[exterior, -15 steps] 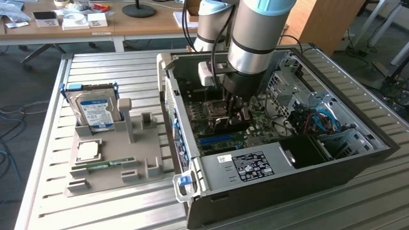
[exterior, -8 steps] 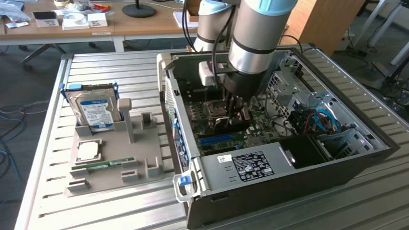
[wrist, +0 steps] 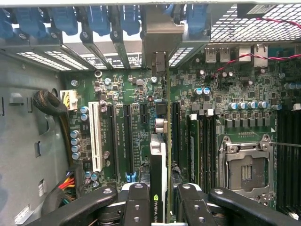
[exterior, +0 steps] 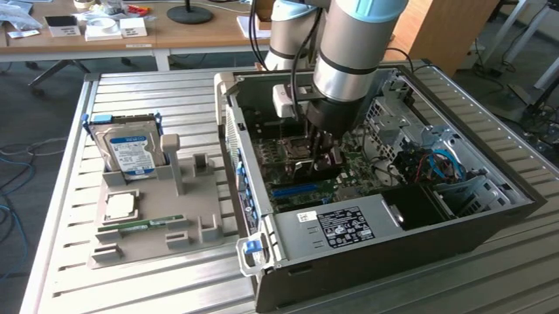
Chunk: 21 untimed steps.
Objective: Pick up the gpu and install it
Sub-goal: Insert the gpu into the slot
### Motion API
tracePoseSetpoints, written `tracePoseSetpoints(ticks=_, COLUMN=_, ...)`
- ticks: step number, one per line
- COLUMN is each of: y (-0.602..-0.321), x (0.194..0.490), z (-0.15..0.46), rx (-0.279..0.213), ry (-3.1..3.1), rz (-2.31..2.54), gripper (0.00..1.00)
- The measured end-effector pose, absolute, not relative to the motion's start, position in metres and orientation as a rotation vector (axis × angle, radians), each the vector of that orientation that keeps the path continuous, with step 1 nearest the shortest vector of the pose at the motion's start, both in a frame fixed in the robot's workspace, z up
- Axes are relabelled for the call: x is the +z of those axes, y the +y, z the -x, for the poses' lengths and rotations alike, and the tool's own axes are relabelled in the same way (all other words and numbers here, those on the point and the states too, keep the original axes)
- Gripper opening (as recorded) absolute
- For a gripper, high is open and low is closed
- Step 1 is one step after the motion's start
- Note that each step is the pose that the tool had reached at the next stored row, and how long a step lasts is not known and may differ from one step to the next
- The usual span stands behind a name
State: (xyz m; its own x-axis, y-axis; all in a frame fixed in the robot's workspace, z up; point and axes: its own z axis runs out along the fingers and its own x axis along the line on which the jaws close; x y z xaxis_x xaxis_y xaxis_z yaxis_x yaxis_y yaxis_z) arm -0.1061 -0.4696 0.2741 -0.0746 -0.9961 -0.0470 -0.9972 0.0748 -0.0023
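Observation:
The gpu (wrist: 159,169) stands edge-on between my fingers (wrist: 137,203), its green board and black cooler pointing down at the motherboard (wrist: 221,89). Its silver end bracket (wrist: 162,33) lies against the row of rear slot openings of the case. My gripper (wrist: 161,207) is shut on the gpu. In the exterior view, the gripper (exterior: 321,156) reaches down inside the open computer case (exterior: 393,242), and the gpu (exterior: 316,171) shows as a dark block just above the board. I cannot tell whether the card's edge is seated in a slot.
Black expansion slots (wrist: 127,136) and a white slot (wrist: 95,136) lie beside the card, and the CPU socket (wrist: 244,165) lies further off. On the exterior view's left, a grey holder (exterior: 153,219) carries a hard drive (exterior: 129,152), a CPU chip (exterior: 120,207) and a memory stick (exterior: 140,226).

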Motion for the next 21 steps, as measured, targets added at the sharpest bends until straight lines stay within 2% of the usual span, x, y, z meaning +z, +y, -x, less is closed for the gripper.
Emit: tracePoseSetpoints(ticks=21, y=-0.4696, x=0.274, z=0.105, rx=0.069, ry=2.287, rz=2.123, gripper=0.27)
